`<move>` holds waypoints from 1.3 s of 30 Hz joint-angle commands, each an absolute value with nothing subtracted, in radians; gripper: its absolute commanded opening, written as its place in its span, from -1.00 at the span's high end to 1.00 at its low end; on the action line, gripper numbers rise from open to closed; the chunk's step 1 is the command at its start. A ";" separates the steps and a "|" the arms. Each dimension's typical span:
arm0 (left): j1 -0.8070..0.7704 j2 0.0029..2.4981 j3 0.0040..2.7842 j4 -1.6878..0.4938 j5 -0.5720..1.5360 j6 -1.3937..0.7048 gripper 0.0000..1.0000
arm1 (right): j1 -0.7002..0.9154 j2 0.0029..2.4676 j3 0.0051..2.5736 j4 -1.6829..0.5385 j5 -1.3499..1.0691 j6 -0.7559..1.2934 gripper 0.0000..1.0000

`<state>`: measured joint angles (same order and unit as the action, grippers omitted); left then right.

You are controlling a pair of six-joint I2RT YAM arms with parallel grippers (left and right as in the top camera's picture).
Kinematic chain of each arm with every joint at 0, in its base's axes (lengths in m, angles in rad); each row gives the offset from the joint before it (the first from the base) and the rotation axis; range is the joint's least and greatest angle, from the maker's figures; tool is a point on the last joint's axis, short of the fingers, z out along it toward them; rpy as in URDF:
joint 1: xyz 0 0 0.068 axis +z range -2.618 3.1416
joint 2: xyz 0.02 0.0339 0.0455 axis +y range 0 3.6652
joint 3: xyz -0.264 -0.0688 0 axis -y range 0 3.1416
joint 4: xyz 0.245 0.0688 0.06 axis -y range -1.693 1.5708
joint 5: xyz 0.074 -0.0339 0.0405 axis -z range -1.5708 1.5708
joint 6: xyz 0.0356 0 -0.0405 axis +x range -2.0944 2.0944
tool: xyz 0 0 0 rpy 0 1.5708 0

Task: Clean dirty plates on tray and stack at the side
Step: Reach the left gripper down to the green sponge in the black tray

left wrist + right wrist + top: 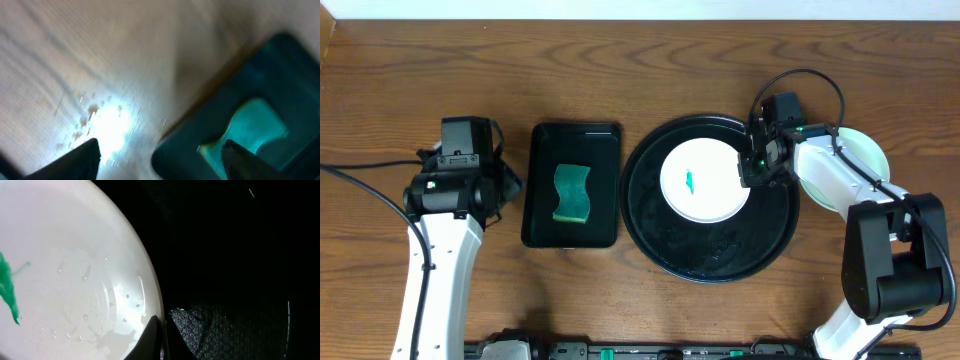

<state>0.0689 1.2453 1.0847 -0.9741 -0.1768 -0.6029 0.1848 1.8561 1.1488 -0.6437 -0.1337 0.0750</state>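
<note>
A white round plate [705,180] with a green smear [690,182] at its centre lies in the upper half of the large round black tray [710,255] with a raised rim. The right gripper [161,337] has its fingers pressed together with the plate's rim between them, its tip at the plate's right rim over the tray. A pale mint-green plate [865,150] sits just right of the tray, partly under the right arm. Left of the tray is a rectangular black tray [542,215] holding a green wavy sponge [572,193]. The left gripper [160,160] hangs at its left edge, jaws wide apart and empty.
</note>
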 commanded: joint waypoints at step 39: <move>-0.033 1.348 1.083 -0.958 0.248 -0.194 0.14 | 0.192 1.831 1.142 -0.646 -0.125 0.073 0.97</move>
